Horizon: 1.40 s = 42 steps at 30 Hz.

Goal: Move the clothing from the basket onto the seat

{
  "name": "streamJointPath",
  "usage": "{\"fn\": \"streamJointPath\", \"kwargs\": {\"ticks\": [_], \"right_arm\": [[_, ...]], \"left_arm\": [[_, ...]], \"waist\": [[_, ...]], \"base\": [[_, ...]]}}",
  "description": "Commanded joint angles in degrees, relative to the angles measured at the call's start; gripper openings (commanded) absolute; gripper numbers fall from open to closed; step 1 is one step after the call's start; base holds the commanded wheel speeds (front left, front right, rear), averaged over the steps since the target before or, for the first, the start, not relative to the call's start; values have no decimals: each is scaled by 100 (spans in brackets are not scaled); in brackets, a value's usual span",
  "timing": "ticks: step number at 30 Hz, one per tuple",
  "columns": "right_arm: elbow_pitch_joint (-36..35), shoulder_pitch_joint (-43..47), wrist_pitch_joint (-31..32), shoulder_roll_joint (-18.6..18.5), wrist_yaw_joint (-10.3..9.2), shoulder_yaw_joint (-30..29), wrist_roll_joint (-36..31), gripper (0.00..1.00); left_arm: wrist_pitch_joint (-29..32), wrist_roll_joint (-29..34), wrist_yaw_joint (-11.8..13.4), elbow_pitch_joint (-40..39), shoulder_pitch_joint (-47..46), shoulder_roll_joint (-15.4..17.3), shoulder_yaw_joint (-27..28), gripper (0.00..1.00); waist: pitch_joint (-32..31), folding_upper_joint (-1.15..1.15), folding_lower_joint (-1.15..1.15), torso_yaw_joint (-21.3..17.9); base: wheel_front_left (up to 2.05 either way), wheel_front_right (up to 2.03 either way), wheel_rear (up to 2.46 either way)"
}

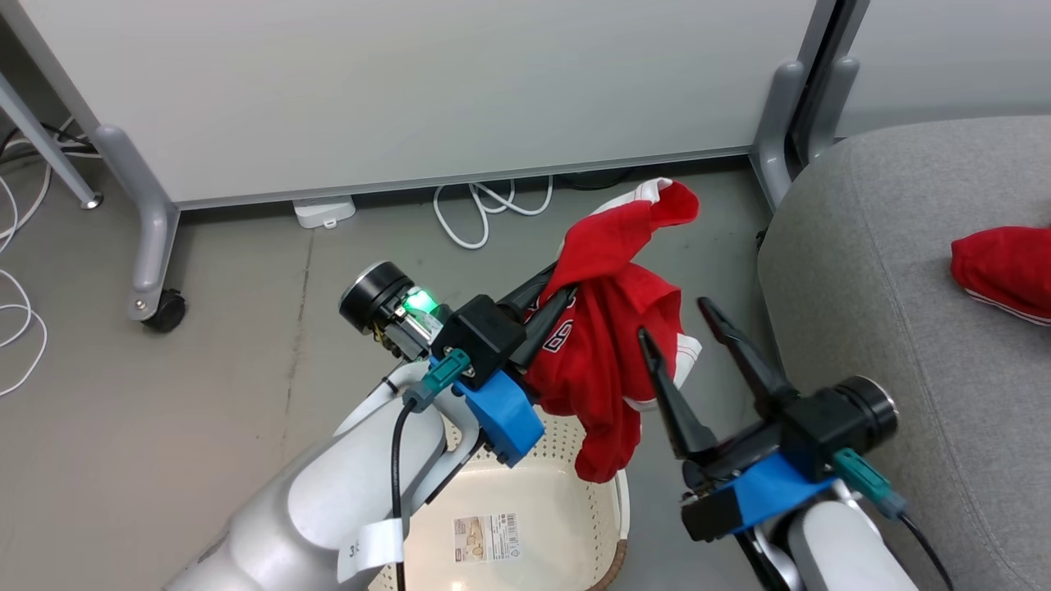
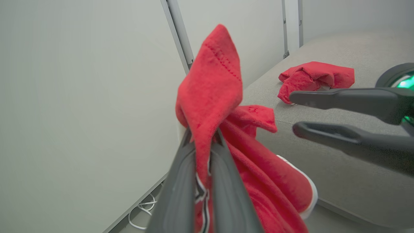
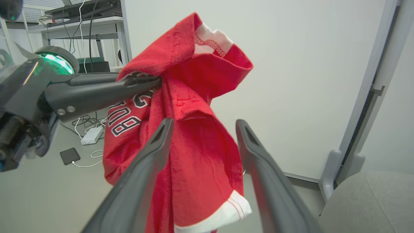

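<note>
The left end effector [image 2: 202, 137] is nearest the left wrist camera. Its two dark fingers are clamped tight on a fold of the red jersey [image 1: 608, 345]. The cloth bunches up above the tips and the rest hangs down below them, lettering and white hem showing. Beneath this end effector and a little nearer to me sits the basket [image 1: 558, 484]. The jersey's lowest fold dangles over its far rim, and the part of its floor that shows carries only a label sticker [image 1: 486, 538].

The right end effector [image 1: 675, 320] stands just beside the left, fingers spread wide and gripping nothing. The hanging cloth lies right in front of its gap, but I cannot tell whether a finger touches it. To its right lies the grey seat [image 1: 887, 287], with another red garment [image 1: 1006, 267] resting on it, well apart from both end effectors.

This looks like the carry: the jersey is out of the basket and not yet over the seat. The next move probably calls for closing the right fingers on the hanging cloth, then opening the left. The trailing hem should clear the seat's rounded edge before the right grip is let go.
</note>
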Motion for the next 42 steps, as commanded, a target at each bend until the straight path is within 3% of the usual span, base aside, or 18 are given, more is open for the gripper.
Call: {"fn": "streamJointPath", "kwargs": {"ticks": [1, 17, 18, 19, 38, 39, 42], "right_arm": [[93, -141, -2, -19, 1, 74, -22, 100], [1907, -1361, -2, 5, 1, 853, 85, 100], [1966, -1394, -3, 8, 1, 883, 161, 36], [1995, -1440, -3, 6, 1, 905, 206, 0], [2027, -1520, -3, 10, 1, 949, 403, 0], [2021, -1522, -3, 10, 1, 948, 409, 0], [1994, -1510, -3, 10, 1, 940, 423, 0]], "left_arm": [[11, 21, 40, -34, -97, -7, -3, 0], [-36, 101, -22, -214, -320, -240, -198, 0], [-40, 102, -24, -216, -329, -244, -203, 0], [-47, 102, -26, -216, -337, -248, -203, 0], [-89, 50, 42, -134, -301, -218, -177, 0], [-87, 45, 40, -133, -287, -218, -171, 100], [-91, 58, 67, -92, -255, -205, -187, 100]], "waist": [[22, 0, 0, 21], [174, 0, 0, 277], [176, 0, 0, 288], [179, 0, 0, 296], [121, 0, 0, 253], [121, 0, 0, 247], [123, 0, 0, 232]], "base": [[0, 0, 0], [0, 0, 0], [0, 0, 0], [0, 0, 0], [0, 0, 0], [0, 0, 0], [0, 0, 0]]}}
